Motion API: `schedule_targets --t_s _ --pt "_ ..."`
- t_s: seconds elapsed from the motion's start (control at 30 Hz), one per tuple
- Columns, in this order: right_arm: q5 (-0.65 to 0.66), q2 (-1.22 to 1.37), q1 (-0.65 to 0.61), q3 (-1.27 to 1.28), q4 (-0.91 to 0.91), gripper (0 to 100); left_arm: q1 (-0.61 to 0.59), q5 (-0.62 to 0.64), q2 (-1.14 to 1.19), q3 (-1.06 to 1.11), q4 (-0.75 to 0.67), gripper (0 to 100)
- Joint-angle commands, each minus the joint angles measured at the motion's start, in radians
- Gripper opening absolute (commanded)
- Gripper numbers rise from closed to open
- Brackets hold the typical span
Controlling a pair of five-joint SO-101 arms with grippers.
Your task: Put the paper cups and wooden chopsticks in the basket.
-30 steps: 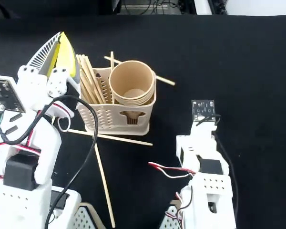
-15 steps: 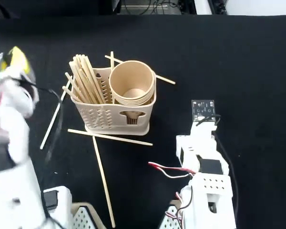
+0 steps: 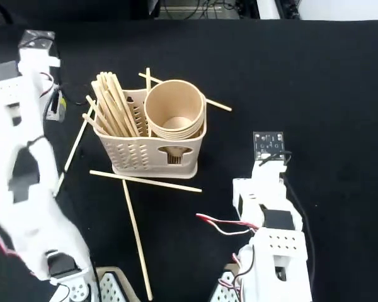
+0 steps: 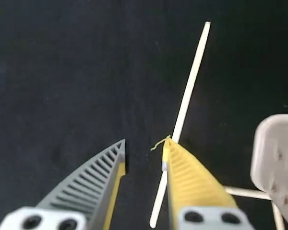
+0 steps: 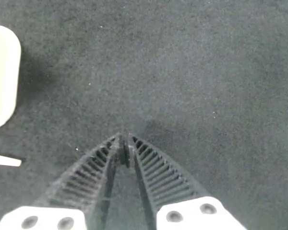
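Your basket point(image 3: 152, 151) stands near the middle of the black table point(image 3: 327, 82). Its right compartment holds a nested, upright stack of paper cups point(image 3: 174, 108). Its left compartment holds a bundle of chopsticks point(image 3: 112, 104), which lean toward the left with their ends above the rim.

Four more sticks lie loose on the cloth. The front stick point(image 3: 145, 181) lies crosswise just before the basket. The long stick point(image 3: 137, 236) runs from it toward the arm bases. The back stick point(image 3: 217, 105) shows on both sides behind the cups. The left stick point(image 3: 72, 151) lies just beside the basket's left wall.

Your left arm point(image 3: 22, 157) stands over that left stick. In its wrist view the left gripper point(image 4: 145, 141) has its jaws parted and grasps nothing. The yellow finger's tip crosses the stick point(image 4: 189, 81), but you cannot tell whether it touches. The basket's corner point(image 4: 278, 158) is close by.

Your right arm point(image 3: 268, 207) sits folded, right of the basket and apart from it. The right gripper point(image 5: 122, 141) is clenched on nothing, above bare cloth.

Beyond the table's far edge you can see cables point(image 3: 195, 9).
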Motion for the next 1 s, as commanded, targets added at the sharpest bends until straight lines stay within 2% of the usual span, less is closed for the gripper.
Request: schedule_targets --t_s 0.0,0.2,0.4,0.97 --pt "0.000 -0.004 -0.008 -0.016 -0.014 1.5 -0.012 -0.021 0.186 -0.265 0.060 14" --pt "0.000 -0.004 -0.008 -0.016 -0.014 1.5 0.027 -0.021 0.437 -0.544 0.161 16" --pt "0.000 -0.004 -0.008 -0.016 -0.014 1.5 0.081 -0.002 0.562 -0.768 0.264 18" --pt "0.000 -0.004 -0.008 -0.016 -0.017 1.5 0.216 0.038 0.574 -0.748 0.261 18"
